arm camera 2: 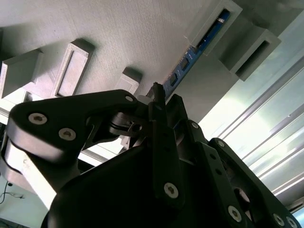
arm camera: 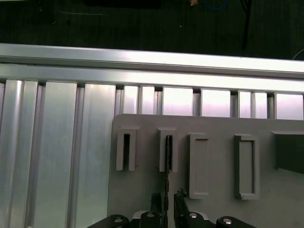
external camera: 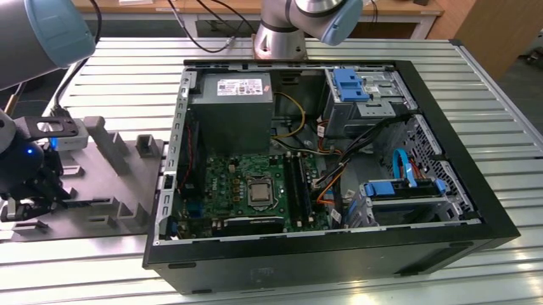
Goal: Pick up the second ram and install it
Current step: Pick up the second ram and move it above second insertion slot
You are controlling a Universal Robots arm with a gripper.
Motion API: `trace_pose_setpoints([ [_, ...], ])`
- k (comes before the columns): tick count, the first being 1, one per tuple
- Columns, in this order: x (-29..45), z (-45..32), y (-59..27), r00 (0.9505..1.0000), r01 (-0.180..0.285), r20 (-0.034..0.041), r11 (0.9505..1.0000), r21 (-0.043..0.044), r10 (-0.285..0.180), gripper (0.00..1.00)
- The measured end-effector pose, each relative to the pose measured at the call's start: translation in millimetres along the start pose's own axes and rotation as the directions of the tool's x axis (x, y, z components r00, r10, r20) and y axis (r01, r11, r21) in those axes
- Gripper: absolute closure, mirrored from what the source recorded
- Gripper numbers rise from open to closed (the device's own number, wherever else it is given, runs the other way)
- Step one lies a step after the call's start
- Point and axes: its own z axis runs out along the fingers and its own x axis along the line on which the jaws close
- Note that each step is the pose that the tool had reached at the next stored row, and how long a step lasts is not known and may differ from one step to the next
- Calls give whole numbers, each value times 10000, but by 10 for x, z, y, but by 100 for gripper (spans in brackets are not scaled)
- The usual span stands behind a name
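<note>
While the gripper hovers at nine o'clock of the computer case (exterior view), you see its fingers pinched narrow on the second ram, seated edge-up in a slot of the grey holder.

Second ram, thin blue stick, on edge, in grey holder slot

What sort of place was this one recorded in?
Probably a robotics lab or workshop bench for computer assembly: a slotted aluminium table, an open desktop computer case on it, and a grey slotted holder beside the case with a blue memory stick in one slot, the gripper right at it.
</note>
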Motion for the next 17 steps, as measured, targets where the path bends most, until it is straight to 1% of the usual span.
trace_pose_setpoints([
  [14, 7, 1, 0, 10000, -1, 0, 10000, 0, 1, 76],
  [15, 7, 1, 0, 10000, 0, 0, 10000, 1, 0, 84],
  [17, 7, 1, 0, 10000, -1, 1, 10000, 0, 1, 84],
])
